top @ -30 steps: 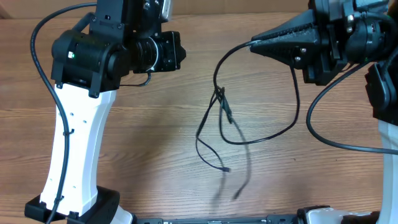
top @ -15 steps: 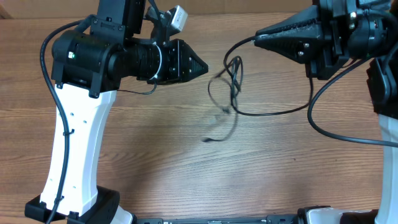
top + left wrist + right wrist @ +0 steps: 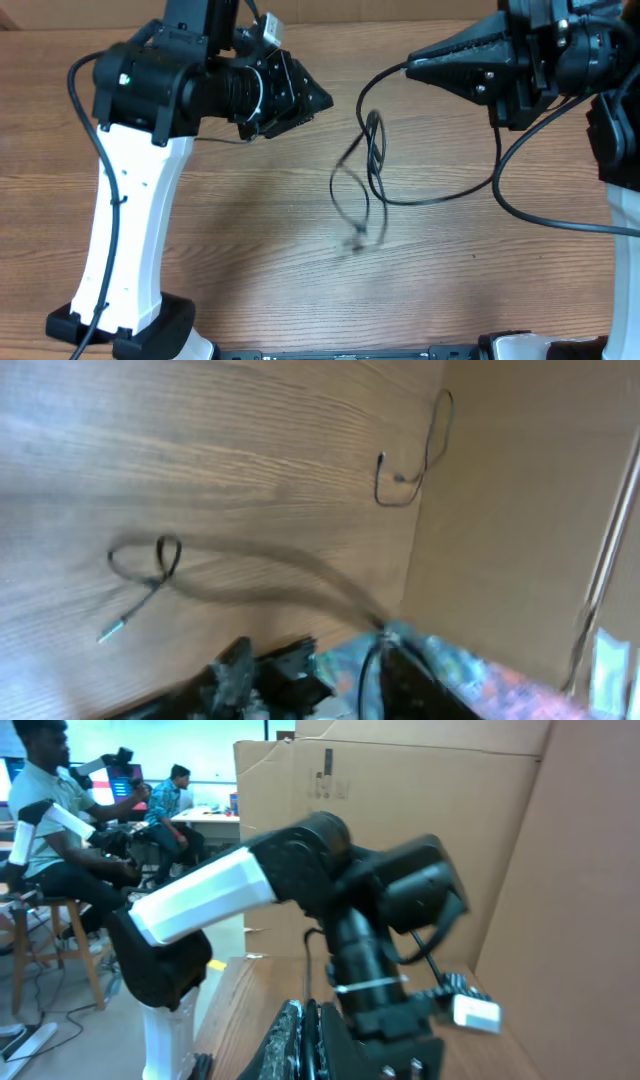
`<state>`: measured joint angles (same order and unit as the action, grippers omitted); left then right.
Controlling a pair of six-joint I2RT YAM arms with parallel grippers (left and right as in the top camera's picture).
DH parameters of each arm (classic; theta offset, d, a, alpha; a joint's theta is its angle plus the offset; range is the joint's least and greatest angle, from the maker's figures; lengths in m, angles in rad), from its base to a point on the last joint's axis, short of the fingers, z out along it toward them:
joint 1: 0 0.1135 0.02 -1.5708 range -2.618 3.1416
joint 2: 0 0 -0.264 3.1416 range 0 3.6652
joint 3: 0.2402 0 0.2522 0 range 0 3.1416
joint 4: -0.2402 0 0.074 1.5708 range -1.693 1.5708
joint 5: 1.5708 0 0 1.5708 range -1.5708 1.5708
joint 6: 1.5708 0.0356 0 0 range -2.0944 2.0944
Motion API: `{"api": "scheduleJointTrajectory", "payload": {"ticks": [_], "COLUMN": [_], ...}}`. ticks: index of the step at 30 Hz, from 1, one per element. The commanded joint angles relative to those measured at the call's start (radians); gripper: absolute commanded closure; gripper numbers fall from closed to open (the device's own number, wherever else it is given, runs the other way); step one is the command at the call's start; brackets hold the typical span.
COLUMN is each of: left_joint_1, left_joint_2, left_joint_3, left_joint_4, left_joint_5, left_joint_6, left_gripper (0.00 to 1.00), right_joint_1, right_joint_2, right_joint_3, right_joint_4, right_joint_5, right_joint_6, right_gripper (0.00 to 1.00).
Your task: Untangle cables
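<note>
The cables are thin black cords. They hang from my right gripper at the upper right, which is shut on a strand. A small looped tangle dangles below it, motion-blurred, and a plug end sits lower down. One long strand sweeps right. In the right wrist view the strand runs between the closed fingers. My left gripper is just left of the tangle, apart from it, with its jaws parted and nothing in them. The left wrist view shows the loop and a plug end beyond the blurred gripper.
A cardboard wall borders the wooden table at the far edge. A small hooked black wire lies by its base. The arms' thick black leads curve over the right side. People sit beyond the table.
My left gripper swung in toward the tangle, then opened its jaws. The hanging cables bunched up and swung, and the plug end moved. The right gripper held still.
</note>
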<state>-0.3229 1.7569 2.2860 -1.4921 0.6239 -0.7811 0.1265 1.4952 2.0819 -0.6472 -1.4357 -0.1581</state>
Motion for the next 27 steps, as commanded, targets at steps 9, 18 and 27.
{"api": "scheduleJointTrajectory", "payload": {"ticks": [9, 18, 27], "left_joint_1": [-0.066, -0.082, -0.093], "left_joint_2": [0.099, 0.121, 0.121], "left_joint_3": [0.013, 0.013, 0.013], "left_joint_4": [0.053, 0.056, 0.064], "left_joint_5": [0.143, 0.249, 0.230], "left_joint_6": [-0.241, -0.296, -0.304], "left_gripper": [0.50, 0.59, 0.96], "right_joint_1": [0.025, 0.025, 0.025], "right_joint_2": [0.007, 0.019, 0.022], "right_joint_3": [0.007, 0.006, 0.006], "right_joint_4": [0.002, -0.017, -0.024], "right_joint_5": [-0.010, -0.009, -0.006], "right_joint_6": [-0.009, -0.042, -0.060], "right_gripper": [0.96, 0.96, 0.96]}}
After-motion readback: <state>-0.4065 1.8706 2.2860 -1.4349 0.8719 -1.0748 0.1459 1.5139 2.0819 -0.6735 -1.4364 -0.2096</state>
